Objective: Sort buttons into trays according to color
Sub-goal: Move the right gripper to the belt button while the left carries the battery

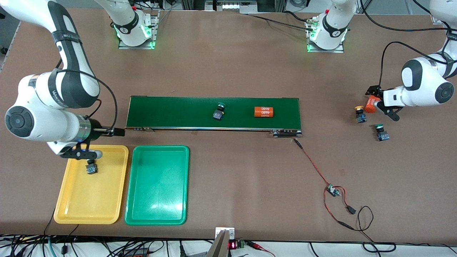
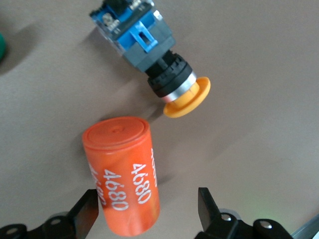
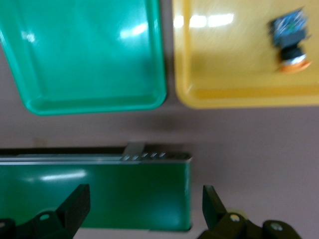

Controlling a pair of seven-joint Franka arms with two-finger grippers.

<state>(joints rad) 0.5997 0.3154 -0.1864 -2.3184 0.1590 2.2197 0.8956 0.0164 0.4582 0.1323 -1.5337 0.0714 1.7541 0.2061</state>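
Brown table (image 1: 228,71): holds green belt (image 1: 185,112).
Belt: green button (image 1: 219,110), orange cylinder (image 1: 263,111).
Yellow tray (image 1: 71,210): button (image 1: 91,167); right gripper (image 1: 84,154) above, jaws wide.
Green tray (image 1: 157,214): beside it.
Left gripper (image 2: 147,209): jaws wide around cylinder (image 2: 122,172).

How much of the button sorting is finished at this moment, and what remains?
Done: one yellow-capped button lies in the yellow tray. The green tray holds nothing.

In hand: nothing. The open right gripper is over the yellow tray; the open left gripper straddles an orange cylinder.

Left: a green button on the belt, plus a yellow button and a green one on the table.
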